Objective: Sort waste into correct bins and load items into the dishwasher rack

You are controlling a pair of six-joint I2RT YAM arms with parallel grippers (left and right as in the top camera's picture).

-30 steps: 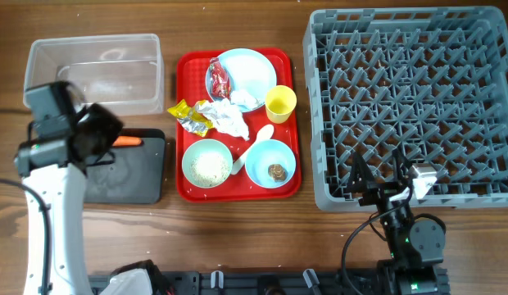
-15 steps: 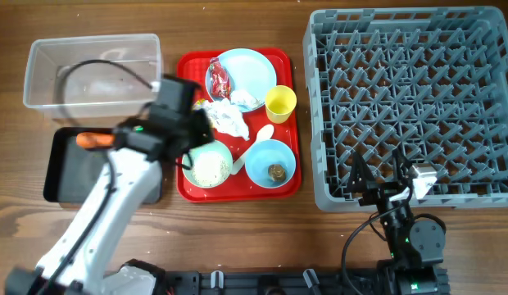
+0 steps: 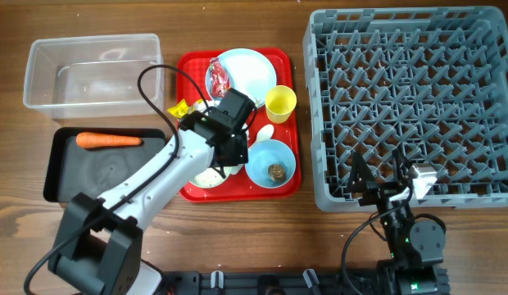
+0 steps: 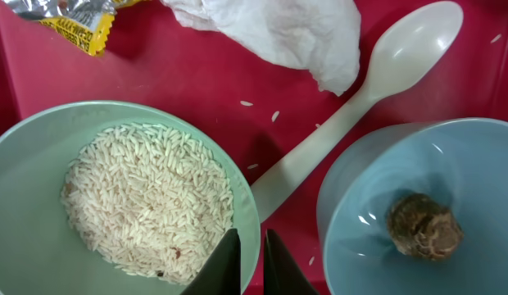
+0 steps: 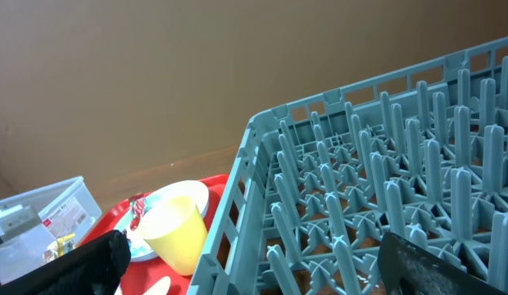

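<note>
My left gripper [image 4: 251,262] is nearly shut just above the right rim of the pale green bowl [image 4: 24,205]; overhead it sits at the red tray's middle [image 3: 229,156]. The bowl holds loose white rice [image 4: 139,197]. The white spoon [image 4: 377,82] lies between it and the light-blue bowl [image 4: 360,197] with the brown lump [image 4: 424,225]. A crumpled tissue [image 4: 278,33] and a yellow wrapper [image 4: 74,16] lie beyond. The carrot [image 3: 109,140] lies in the black tray [image 3: 74,176]. My right gripper [image 5: 262,262] is open and empty at the rack's near edge [image 3: 381,184].
The grey dishwasher rack [image 3: 410,98] fills the right side. The clear tub [image 3: 41,78] stands at the back left. On the red tray [image 3: 188,70] are the light-blue plate [image 3: 252,70] with a red wrapper [image 3: 219,78], and the yellow cup [image 3: 280,102].
My left arm swung right from the black tray, where the carrot now lies, to the red tray, and its fingers are now above the green bowl's rim. The right arm has not moved.
</note>
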